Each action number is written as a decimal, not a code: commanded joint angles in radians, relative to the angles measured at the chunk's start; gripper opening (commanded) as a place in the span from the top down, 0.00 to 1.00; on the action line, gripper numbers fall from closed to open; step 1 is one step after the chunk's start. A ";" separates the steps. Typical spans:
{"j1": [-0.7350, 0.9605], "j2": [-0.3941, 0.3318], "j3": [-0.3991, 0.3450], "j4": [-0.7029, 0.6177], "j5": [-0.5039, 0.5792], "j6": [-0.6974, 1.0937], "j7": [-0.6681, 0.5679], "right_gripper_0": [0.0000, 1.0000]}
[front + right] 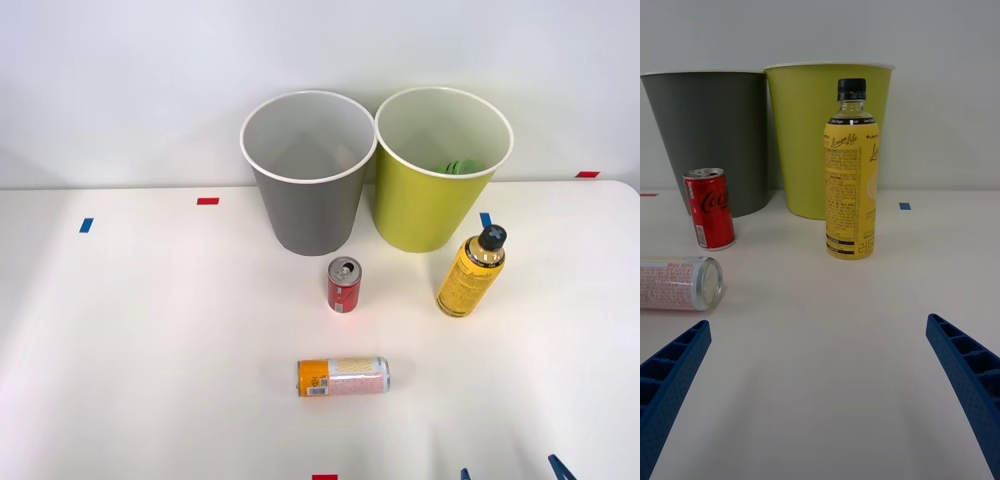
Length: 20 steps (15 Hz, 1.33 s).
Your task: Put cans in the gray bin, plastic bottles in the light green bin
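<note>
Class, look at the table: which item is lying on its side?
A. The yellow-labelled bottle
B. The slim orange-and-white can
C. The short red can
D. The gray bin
B: the slim orange-and-white can lies flat on the table, while the short red can, the yellow-labelled bottle and the gray bin all stand upright.

place: lab test bench | cues: bare white table [120, 330], tape markers [207, 201], blank wall [120, 80]

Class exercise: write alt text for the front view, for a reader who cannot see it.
On a white table, an upright red can, a slim orange can lying on its side and a yellow bottle wait before a gray bin and a light green bin.
</note>
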State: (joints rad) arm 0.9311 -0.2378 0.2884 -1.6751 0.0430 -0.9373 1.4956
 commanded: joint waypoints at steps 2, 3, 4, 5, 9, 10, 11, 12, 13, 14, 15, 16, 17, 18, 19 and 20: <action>0.000 0.000 0.000 0.000 0.000 0.000 0.000 0.00; 0.000 0.000 0.000 0.000 0.000 0.000 0.000 0.00; 0.000 0.000 0.000 0.000 0.000 0.000 0.000 0.00; 0.000 0.000 0.000 0.000 0.000 0.000 0.000 0.00; 0.000 0.000 0.000 0.000 0.000 0.000 0.000 0.00; 0.000 0.000 0.000 0.000 0.000 0.000 0.000 0.00; 0.000 0.000 0.000 0.000 0.000 0.000 0.000 0.00; 0.000 0.000 0.000 0.000 0.000 0.000 0.000 0.00; 0.000 0.000 0.000 0.000 0.000 0.000 0.000 0.00; 0.000 0.000 0.000 0.000 0.000 0.000 0.000 0.00; 0.000 0.000 0.000 0.000 0.000 0.000 0.000 0.00; 0.000 0.000 0.000 0.000 0.000 0.000 0.000 0.00; 0.000 0.000 0.000 0.000 0.000 0.000 0.000 0.00; 0.000 0.000 0.000 0.000 0.000 0.000 0.000 0.00; 0.000 0.000 0.000 0.000 0.000 0.000 0.000 0.00; 0.000 0.000 0.000 0.000 0.000 0.000 0.000 0.00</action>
State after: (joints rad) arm 0.9311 -0.2378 0.2884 -1.6751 0.0429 -0.9373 1.4956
